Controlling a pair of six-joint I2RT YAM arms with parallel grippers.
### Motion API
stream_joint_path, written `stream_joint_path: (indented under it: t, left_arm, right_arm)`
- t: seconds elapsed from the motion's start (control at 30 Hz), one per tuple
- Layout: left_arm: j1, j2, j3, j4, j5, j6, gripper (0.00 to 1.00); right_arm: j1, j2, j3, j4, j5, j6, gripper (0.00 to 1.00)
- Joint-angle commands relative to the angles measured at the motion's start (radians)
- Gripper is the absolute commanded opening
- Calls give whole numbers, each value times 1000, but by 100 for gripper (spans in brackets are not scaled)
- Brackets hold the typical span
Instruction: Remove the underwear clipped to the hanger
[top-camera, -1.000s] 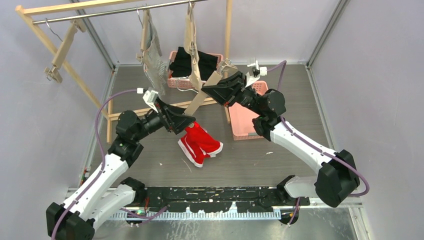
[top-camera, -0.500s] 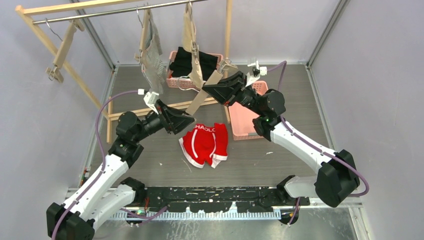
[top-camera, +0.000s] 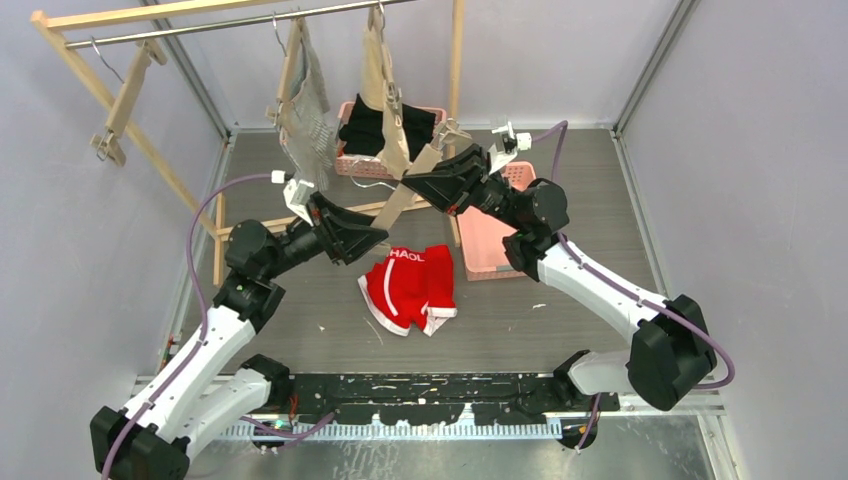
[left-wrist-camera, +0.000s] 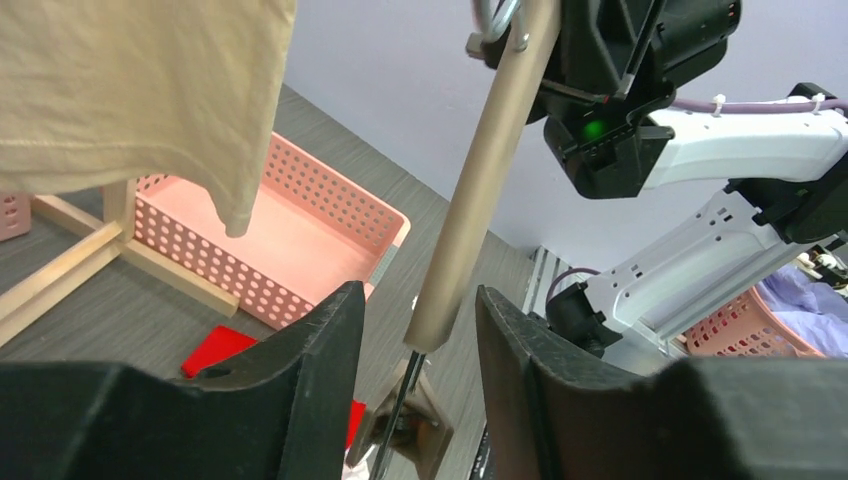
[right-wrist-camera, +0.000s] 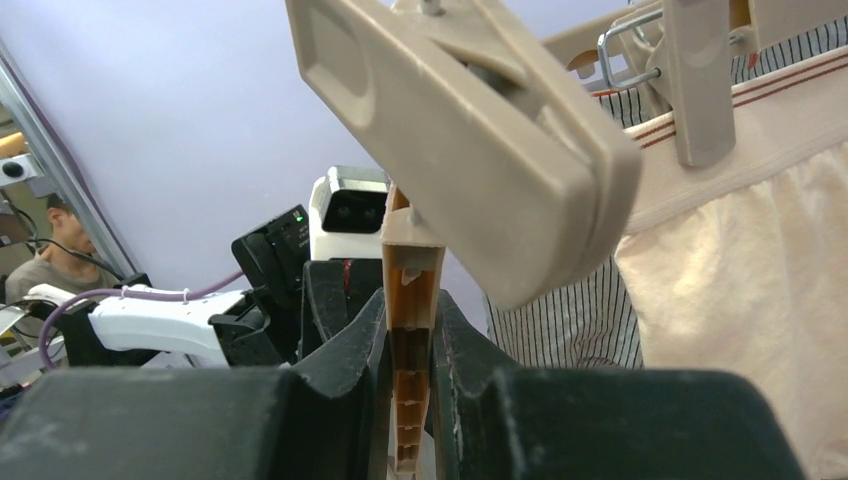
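The red underwear (top-camera: 410, 285) with white trim lies spread flat on the table; a corner of it shows in the left wrist view (left-wrist-camera: 215, 352). My left gripper (top-camera: 375, 238) is open, its jaws (left-wrist-camera: 418, 300) either side of the tan hanger's bar (left-wrist-camera: 480, 170) without touching it, above the hanger's empty end clip (left-wrist-camera: 400, 430). My right gripper (top-camera: 415, 185) is shut on the hanger's bar (right-wrist-camera: 410, 290). The striped underwear (top-camera: 310, 125) and beige underwear (top-camera: 385, 110) hang clipped from the rail; both show in the right wrist view, beige (right-wrist-camera: 740, 280) and striped (right-wrist-camera: 570, 330).
A pink basket (top-camera: 438, 112) holding black clothes stands at the back. Another pink basket (top-camera: 485, 250) stands right of the red underwear. The wooden rack (top-camera: 100, 90) carries an empty hanger (top-camera: 125, 100) at the left; its base bar (top-camera: 250, 228) lies on the table.
The red underwear dropped from a bunched hang under the left gripper and spread flat on the table. The left gripper drew slightly back and up. The right gripper kept hold of the hanger.
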Motion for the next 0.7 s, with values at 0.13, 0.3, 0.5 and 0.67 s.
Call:
stream_joint_path:
  t: [0.13,0.3,0.5,0.67]
  left_arm:
    - [-3,26,62,82,77,-12,26]
    - [-4,39,42,123,89,-42,8]
    - [-4,90,24,264,154,-120,0]
    - [-4,98,14,319,169,-163,0]
  right_arm:
    - [5,-6,-1,82,-7,22,1]
    - [6,-1,-4,98,-6,33,1]
    - [10,19,3,127,-10,56,1]
    - [11,21,-2,128,-18,56,11]
